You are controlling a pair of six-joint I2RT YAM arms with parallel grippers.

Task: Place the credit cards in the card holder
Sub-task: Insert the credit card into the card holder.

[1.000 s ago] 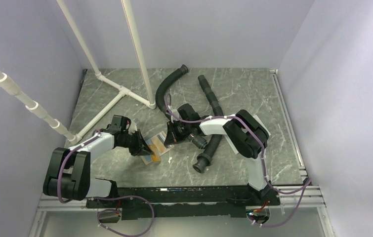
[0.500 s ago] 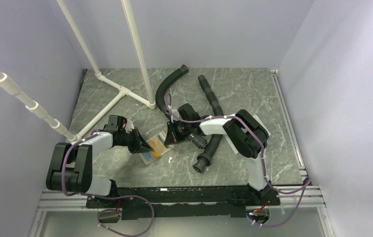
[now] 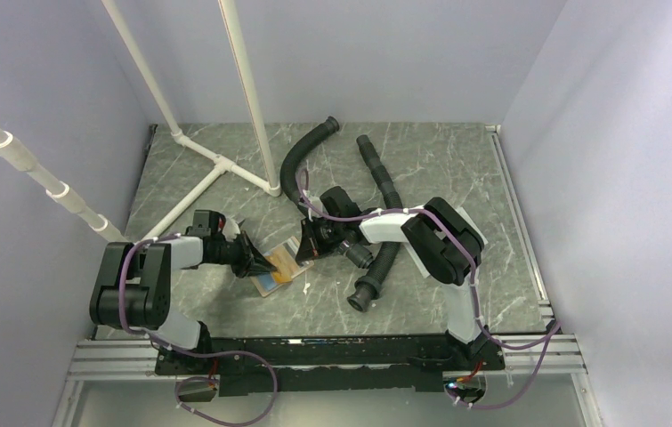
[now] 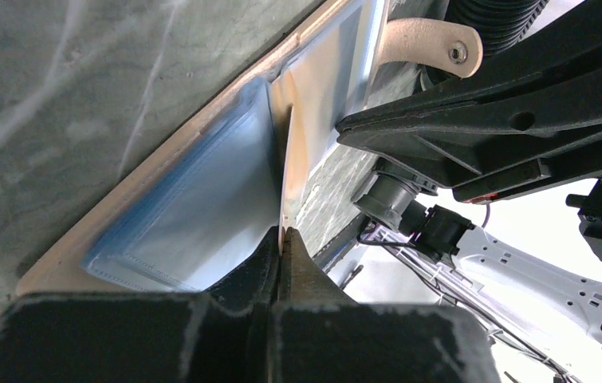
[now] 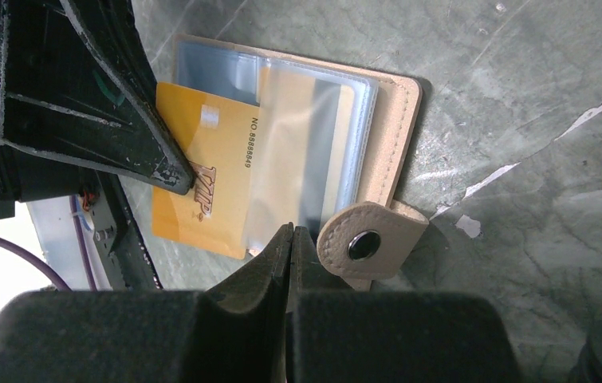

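Over the last second our left gripper [image 3: 263, 261], clamped on the orange-yellow card [image 5: 206, 187], had edged toward the card holder [image 5: 399, 120] lying open on the table [image 3: 457, 160], leaving the card with only its edge at the mouth of a clear sleeve [image 5: 317, 128]: insertion at most begun, we judged, not finished. The right gripper [image 5: 291, 231] stayed shut at the sleeve's edge beside the snap tab [image 5: 371, 241]; whether it pinched plastic we could not tell. Sleeve room remained ahead toward the tan border, but the grippers stood close together.

The orange card [image 5: 218, 187] is partly covered by the left fingers [image 5: 94, 108], its edge at the mouth of a clear sleeve [image 5: 313, 144].
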